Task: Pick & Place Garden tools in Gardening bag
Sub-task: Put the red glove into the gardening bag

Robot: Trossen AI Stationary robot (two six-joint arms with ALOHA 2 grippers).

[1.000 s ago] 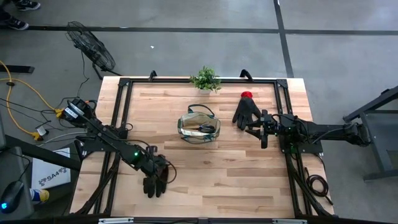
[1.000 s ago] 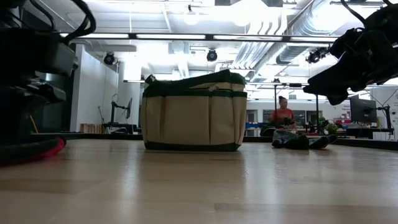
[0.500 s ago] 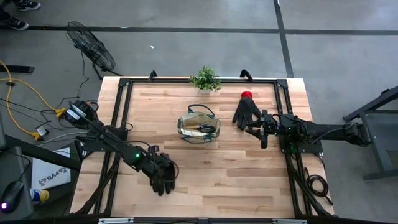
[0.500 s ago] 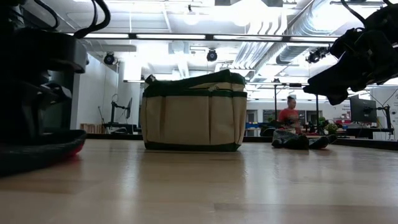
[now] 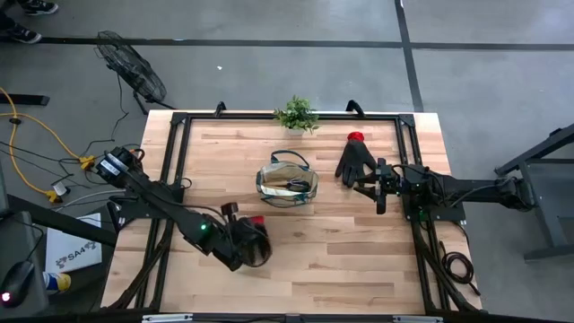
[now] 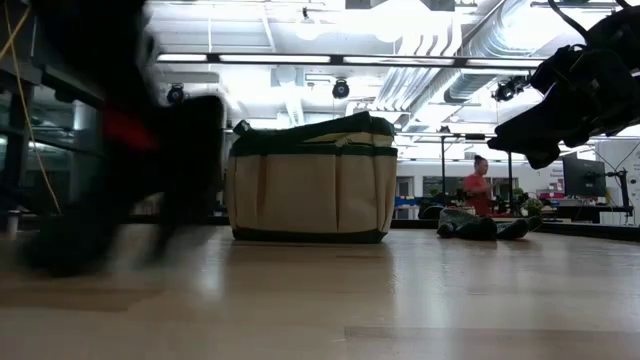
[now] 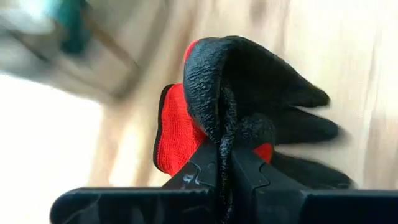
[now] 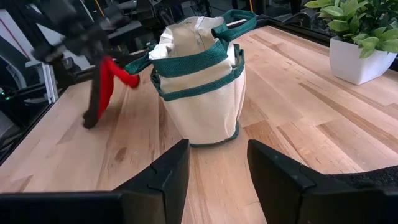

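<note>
1. The table [image 5: 341, 242] carries the bag [image 5: 287, 184] near its middle, a plant [image 5: 297, 114] at the far edge, and an arm at each side.
2. The bag stands upright, mouth open upward, with something dark already inside in the high view; I cannot tell which tool.
3. The left gripper [image 7: 222, 163] is at the near-left part of the table, fingers pinched tight on a glove [image 7: 249, 112]. The glove is bunched, its red cuff and black fingers hanging from the pinch; the right wrist view shows it dangling clear of the wood.
4. The relation that matters: the bag lies ahead of this gripper and toward the table's centre, near but apart. The glove hangs lengthwise downward, so by my judgement it must be lifted above the rim before release.
5. The right gripper [image 8: 214, 168] waits at the right side with its fingers spread and nothing between them, facing the bag.
6. A second glove [image 5: 356, 160] lies flat just beside the right gripper, cuff toward the far edge, so the right arm is nearer to it.
</note>
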